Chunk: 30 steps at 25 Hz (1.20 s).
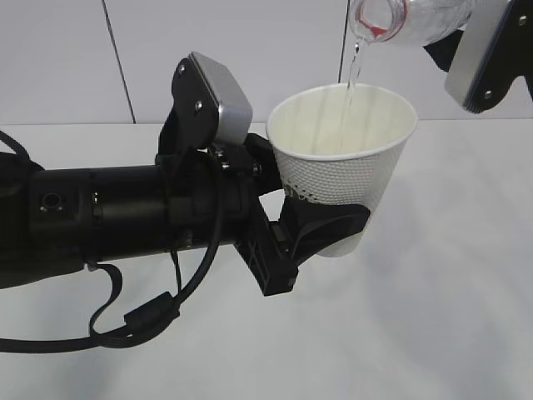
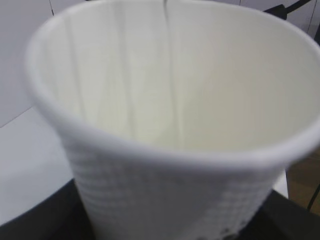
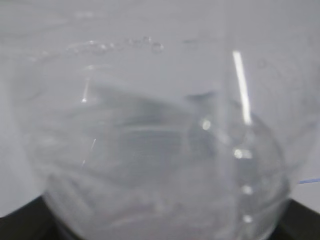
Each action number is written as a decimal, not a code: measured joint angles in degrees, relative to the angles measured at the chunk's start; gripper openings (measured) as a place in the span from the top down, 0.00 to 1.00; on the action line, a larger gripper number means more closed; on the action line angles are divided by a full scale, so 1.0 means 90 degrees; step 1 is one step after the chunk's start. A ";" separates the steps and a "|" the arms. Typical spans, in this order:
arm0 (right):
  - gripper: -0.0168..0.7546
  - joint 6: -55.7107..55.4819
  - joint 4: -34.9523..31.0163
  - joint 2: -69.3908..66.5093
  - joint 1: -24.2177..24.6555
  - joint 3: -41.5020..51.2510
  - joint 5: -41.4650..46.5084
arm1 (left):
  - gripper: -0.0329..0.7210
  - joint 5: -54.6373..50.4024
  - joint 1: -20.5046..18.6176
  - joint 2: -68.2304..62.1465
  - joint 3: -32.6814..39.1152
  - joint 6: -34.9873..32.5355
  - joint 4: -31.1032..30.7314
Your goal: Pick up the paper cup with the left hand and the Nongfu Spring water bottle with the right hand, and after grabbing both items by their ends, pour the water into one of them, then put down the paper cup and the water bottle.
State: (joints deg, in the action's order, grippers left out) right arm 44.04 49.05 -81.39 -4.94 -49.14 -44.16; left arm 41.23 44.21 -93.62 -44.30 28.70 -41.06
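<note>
1. The paper cup (image 1: 346, 162) is held off the white table (image 1: 450, 317), upright with a slight tilt, its mouth open upward.
2. The left gripper (image 1: 321, 229) is clamped on the lower part of the cup; one black finger (image 1: 333, 225) wraps across the dimpled wall just above the cup's base.
3. The left arm (image 1: 125, 221) lies level to the left of the cup, with a grey-silver block (image 1: 221, 104) on top just beside the cup's rim and black cables (image 1: 125, 321) looping below it.
4. The water bottle (image 1: 416, 18) is above the cup and to its right, tipped so that its open mouth points down at the cup; a red ring shows at its neck.
5. A thin clear stream of water (image 1: 354, 71) falls from the bottle's mouth into the cup, near the back rim.
6. The right gripper is only partly visible in the exterior view; its grey-silver block (image 1: 483, 58) and a black part by the bottle show, above and to the right of the cup.
7. In the right wrist view the clear bottle (image 3: 160, 150) fills the picture between black finger edges at the bottom corners, so the right gripper is closed around the bottle.
8. In the left wrist view the cup's cream inside (image 2: 190, 85) fills the picture, and the stream shows as a thin line against the back wall.
</note>
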 joint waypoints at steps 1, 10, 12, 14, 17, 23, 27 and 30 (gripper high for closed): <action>0.30 0.0000 0.0000 0.0000 0.0000 0.0000 0.0000 | 0.28 0.0000 0.0000 0.0000 0.0000 0.0000 0.0000; 0.30 0.0000 0.0000 0.0000 0.0000 0.0000 0.0000 | 0.28 -0.0011 0.0000 0.0000 0.0000 0.0000 0.0000; 0.30 0.0000 0.0000 0.0000 0.0000 0.0000 0.0000 | 0.28 -0.0011 0.0000 0.0000 0.0000 0.0000 0.0000; 0.30 0.0000 0.0000 0.0000 0.0000 0.0000 0.0000 | 0.28 -0.0011 0.0000 0.0000 0.0000 0.0000 0.0000; 0.30 0.0000 0.0000 0.0000 0.0000 0.0000 0.0000 | 0.28 -0.0011 0.0000 0.0000 0.0000 0.0000 0.0000; 0.30 0.0000 0.0000 0.0000 0.0000 0.0000 0.0000 | 0.28 -0.0011 0.0000 0.0000 0.0000 0.0000 0.0000; 0.30 0.0000 0.0000 0.0000 0.0000 0.0000 0.0000 | 0.28 -0.0011 0.0000 0.0000 0.0000 0.0000 0.0000; 0.30 0.0000 0.0000 0.0000 0.0000 0.0000 0.0000 | 0.28 -0.0011 0.0000 0.0000 0.0000 0.0000 0.0000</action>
State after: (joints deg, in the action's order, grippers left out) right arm 44.04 49.05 -81.39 -4.94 -49.14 -44.16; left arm 41.13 44.21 -93.62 -44.30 28.70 -41.06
